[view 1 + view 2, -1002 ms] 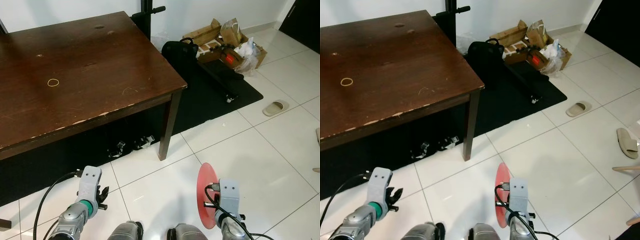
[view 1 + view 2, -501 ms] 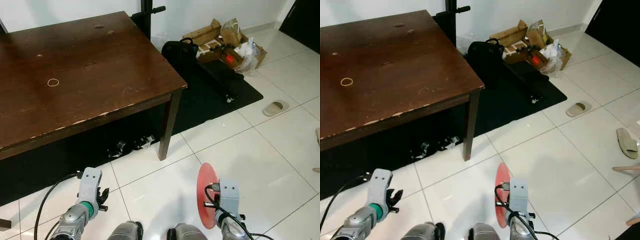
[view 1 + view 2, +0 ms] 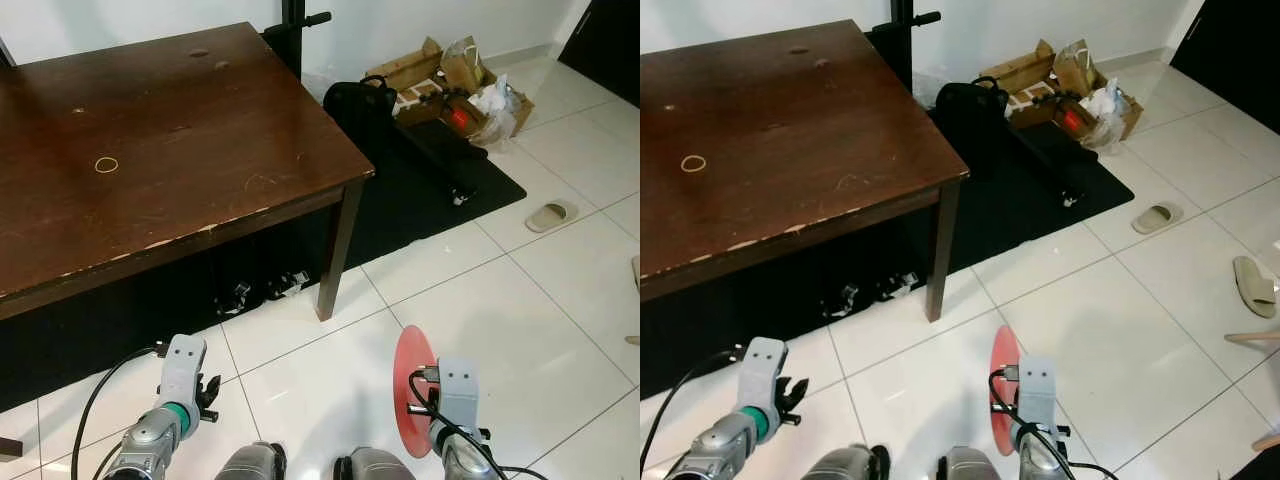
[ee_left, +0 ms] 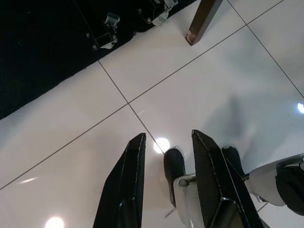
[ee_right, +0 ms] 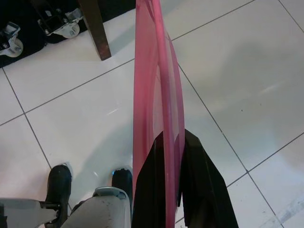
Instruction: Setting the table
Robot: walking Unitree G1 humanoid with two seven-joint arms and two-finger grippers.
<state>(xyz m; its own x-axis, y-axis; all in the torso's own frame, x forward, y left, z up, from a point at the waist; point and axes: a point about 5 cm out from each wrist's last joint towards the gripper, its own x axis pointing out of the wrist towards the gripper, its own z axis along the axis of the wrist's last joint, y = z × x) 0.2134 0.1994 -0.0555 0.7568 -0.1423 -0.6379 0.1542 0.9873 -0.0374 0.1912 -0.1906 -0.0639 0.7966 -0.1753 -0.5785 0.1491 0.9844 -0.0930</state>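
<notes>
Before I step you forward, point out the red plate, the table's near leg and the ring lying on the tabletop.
red plate (image 3: 410,385), left eye view, middle of its face.
table's near leg (image 3: 336,258), left eye view, mid-length.
ring (image 3: 106,165), left eye view, on its rim.

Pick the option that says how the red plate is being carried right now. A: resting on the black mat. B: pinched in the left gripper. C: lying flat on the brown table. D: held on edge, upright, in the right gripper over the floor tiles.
D: the right gripper clamps the red plate by its rim, on edge above the white floor tiles.
</notes>
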